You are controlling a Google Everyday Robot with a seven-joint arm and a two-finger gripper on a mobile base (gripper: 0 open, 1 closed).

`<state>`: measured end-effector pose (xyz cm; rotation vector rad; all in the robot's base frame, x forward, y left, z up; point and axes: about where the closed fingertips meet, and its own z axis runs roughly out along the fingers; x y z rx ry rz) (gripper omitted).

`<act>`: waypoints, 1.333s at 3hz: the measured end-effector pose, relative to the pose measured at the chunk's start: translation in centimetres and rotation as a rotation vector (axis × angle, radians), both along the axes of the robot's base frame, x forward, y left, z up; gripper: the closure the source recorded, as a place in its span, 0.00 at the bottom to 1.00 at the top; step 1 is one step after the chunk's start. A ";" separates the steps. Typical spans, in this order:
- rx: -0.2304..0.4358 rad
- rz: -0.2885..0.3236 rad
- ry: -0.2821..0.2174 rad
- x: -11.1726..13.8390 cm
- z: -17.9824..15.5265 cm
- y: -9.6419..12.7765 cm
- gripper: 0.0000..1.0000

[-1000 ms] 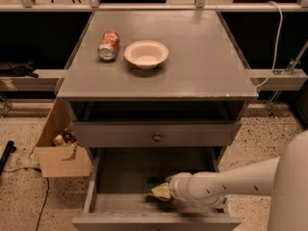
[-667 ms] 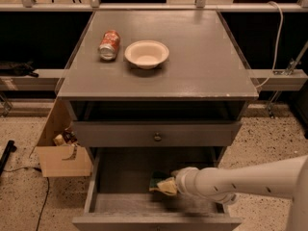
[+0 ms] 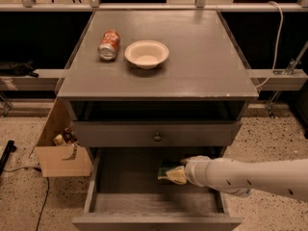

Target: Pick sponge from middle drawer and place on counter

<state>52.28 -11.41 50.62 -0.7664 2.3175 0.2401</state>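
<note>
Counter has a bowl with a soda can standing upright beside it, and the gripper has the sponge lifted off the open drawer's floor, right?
Not quite: the camera view shows the soda can lying on its side on the counter beside the bowl. The gripper indeed has the sponge lifted off the open middle drawer's floor.

I see the arm point(image 3: 250, 177) stretched in from the right, near-horizontal, low in the camera view. The gripper point(image 3: 186, 168) is at its left end, pointing left, bottom centre.

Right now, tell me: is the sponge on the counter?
No, the sponge is in the hand, lifted off the open middle drawer's floor, below the counter.
</note>
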 end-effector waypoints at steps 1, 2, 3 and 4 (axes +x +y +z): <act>-0.008 -0.019 -0.020 -0.1 0.9 -0.8 1.00; -0.036 -0.088 -0.087 -0.6 4.7 -3.9 1.00; -0.106 -0.131 -0.165 -1.6 10.4 -7.2 1.00; -0.187 -0.143 -0.244 -2.5 16.0 -10.3 1.00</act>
